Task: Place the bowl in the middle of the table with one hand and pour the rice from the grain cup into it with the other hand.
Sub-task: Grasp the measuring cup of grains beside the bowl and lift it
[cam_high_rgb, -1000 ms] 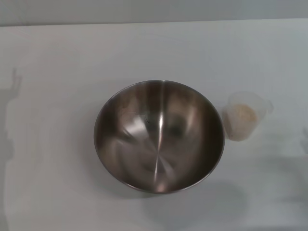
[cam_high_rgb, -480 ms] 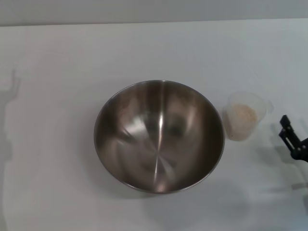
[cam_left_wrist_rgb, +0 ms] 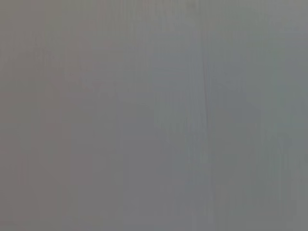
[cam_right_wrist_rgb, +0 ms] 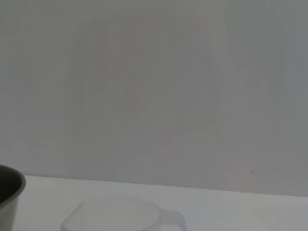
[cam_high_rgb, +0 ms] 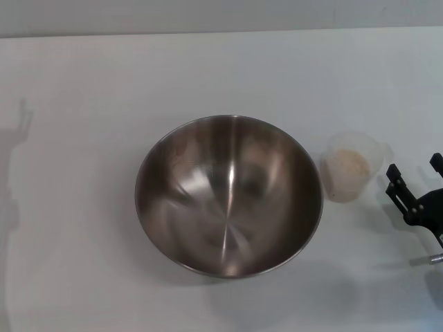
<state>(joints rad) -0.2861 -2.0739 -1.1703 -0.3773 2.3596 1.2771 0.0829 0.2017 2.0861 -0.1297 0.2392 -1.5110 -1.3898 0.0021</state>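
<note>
Steel bowl (cam_high_rgb: 229,196) mid-bench (cam_high_rgb: 83,104), empty. Grain cup (cam_high_rgb: 351,166) with rice (cam_high_rgb: 347,164) just right of it. Right gripper (cam_high_rgb: 414,176) near cup, jaws apart. Left jaws unseen.

Soft, even light is seen on the white tabletop (cam_high_rgb: 83,76). A bright streak is seen inside the bowl (cam_high_rgb: 229,196). Faint shadows are seen at 9 o'clock. The left wrist view is plain grey.
</note>
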